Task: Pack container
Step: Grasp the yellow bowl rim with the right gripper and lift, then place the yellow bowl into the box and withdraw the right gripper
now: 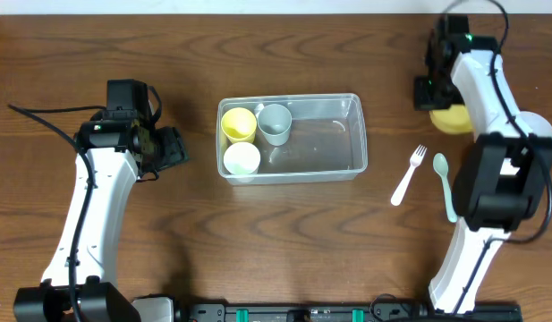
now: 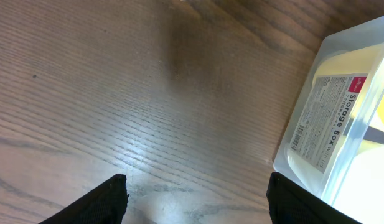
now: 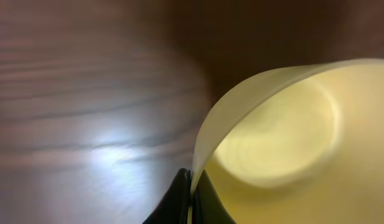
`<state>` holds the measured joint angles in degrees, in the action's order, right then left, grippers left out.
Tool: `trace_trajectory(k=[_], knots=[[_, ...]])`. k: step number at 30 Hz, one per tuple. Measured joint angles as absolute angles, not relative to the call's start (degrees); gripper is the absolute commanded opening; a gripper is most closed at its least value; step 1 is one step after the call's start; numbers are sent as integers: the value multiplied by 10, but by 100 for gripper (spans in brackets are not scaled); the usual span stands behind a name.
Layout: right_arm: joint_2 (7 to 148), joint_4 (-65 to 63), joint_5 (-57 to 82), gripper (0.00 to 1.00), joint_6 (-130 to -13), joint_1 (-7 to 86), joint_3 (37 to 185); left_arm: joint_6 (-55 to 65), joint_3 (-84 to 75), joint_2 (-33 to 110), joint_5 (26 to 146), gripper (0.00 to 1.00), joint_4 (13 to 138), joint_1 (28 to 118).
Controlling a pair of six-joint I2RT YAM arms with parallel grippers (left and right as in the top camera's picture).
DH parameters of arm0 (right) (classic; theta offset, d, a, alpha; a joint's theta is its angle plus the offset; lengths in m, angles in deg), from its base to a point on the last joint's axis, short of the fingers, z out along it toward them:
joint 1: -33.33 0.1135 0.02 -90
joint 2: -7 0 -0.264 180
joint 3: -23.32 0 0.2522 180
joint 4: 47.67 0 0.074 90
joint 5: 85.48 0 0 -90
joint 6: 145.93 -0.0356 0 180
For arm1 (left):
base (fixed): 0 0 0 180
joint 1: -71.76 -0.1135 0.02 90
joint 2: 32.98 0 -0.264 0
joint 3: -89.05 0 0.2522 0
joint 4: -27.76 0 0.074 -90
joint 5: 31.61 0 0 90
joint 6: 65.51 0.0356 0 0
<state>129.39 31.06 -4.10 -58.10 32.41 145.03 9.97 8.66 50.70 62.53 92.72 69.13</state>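
Note:
The clear container point(image 1: 338, 165) sits mid-table, holding a yellow cup point(image 1: 238, 124), a grey-blue cup point(image 1: 275, 123) and a white cup point(image 1: 242, 159) at its left end. My left gripper point(image 1: 177, 148) hovers just left of it, open and empty. In the left wrist view the left gripper point(image 2: 198, 186) stands wide over bare wood, with the container's labelled wall point(image 2: 328, 118) at the right. At the far right my right gripper point(image 1: 437, 101) is shut on the rim of a yellow bowl point(image 1: 452, 118). The right wrist view shows the gripper point(image 3: 192, 177) pinching the bowl's thin wall point(image 3: 285, 143).
A white fork point(image 1: 408, 175) and a pale green spoon point(image 1: 445, 183) lie on the wood between the container and the right arm. The right half of the container has room in it.

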Motion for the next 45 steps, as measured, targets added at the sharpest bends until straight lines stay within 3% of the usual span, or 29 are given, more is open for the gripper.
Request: trace_trajectory(k=[11,22,35,37,41,45], knots=[[1076,383,16,1,-577,511,1503,100,87,507,625,72,928,691],[1179,385,36,2,-590,650,1464,100,87,507,625,72,928,691],[1320,373,36,4,-598,663,1461,111,87,507,625,72,930,691],[1329,364,34,10,-598,663,1460,111,87,507,625,72,930,691],[1332,343,25,41,-599,660,1460,111,87,507,625,73,932,691],[1332,339,12,45,-599,657,1460,111,87,507,625,72,932,691]])
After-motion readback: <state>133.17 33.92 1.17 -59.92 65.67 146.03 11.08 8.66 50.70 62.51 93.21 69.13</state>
